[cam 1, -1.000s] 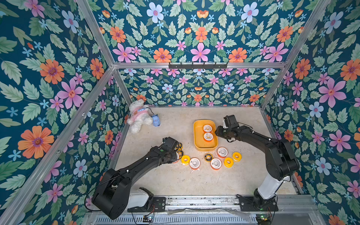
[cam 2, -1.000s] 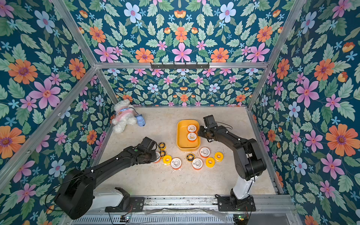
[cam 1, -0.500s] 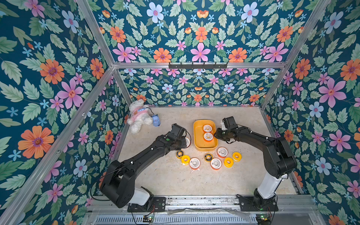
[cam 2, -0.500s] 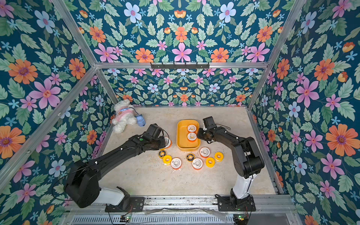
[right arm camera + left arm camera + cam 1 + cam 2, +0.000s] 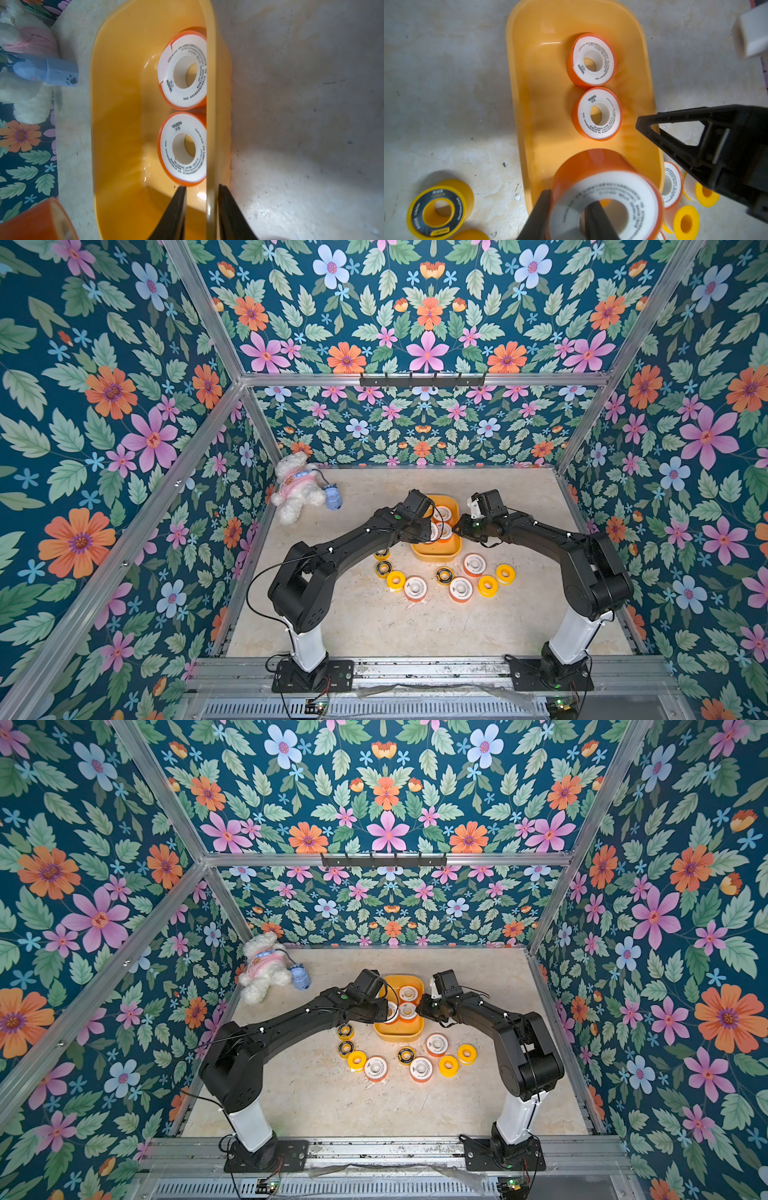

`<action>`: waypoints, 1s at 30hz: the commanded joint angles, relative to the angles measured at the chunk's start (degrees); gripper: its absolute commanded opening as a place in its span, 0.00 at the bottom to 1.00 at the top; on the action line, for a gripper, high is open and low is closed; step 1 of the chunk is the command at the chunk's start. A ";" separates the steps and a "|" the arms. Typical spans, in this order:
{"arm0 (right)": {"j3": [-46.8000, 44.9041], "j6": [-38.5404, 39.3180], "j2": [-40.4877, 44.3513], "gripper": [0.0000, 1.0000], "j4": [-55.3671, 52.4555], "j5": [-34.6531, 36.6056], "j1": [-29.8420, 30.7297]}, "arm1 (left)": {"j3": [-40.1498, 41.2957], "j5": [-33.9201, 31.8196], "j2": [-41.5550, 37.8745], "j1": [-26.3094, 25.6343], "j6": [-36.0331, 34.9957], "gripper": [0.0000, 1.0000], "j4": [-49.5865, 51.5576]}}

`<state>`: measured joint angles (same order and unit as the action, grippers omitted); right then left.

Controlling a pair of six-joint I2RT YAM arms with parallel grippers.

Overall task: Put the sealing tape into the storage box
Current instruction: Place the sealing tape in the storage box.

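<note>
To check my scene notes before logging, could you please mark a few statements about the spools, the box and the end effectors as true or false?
1. The left end effector holds an orange-rimmed spool with one finger through its hole. True.
2. The storage box is empty. False: two spools lie flat inside it.
3. The right end effector straddles the box's rim, one finger inside and one outside. True.
4. The plush toy sits inside the box. False: it lies on the table, well apart from the box.
</note>
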<state>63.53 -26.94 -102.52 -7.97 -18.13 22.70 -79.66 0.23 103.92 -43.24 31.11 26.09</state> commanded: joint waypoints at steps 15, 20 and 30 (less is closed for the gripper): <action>0.08 -0.31 0.04 0.32 0.76 -0.50 0.06 | -7.40 -0.93 9.15 -2.15 -6.15 0.30 5.99; 0.23 -0.22 -0.09 0.32 0.50 -0.41 0.04 | -8.24 -0.22 11.15 -2.46 -6.68 0.30 6.09; 0.46 0.00 -0.44 0.32 0.06 -0.68 -0.07 | -9.94 2.43 14.70 -2.99 -7.29 0.30 6.08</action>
<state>63.64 -27.29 -102.65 -7.79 -18.13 22.70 -89.01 1.45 118.19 -46.02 24.95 31.53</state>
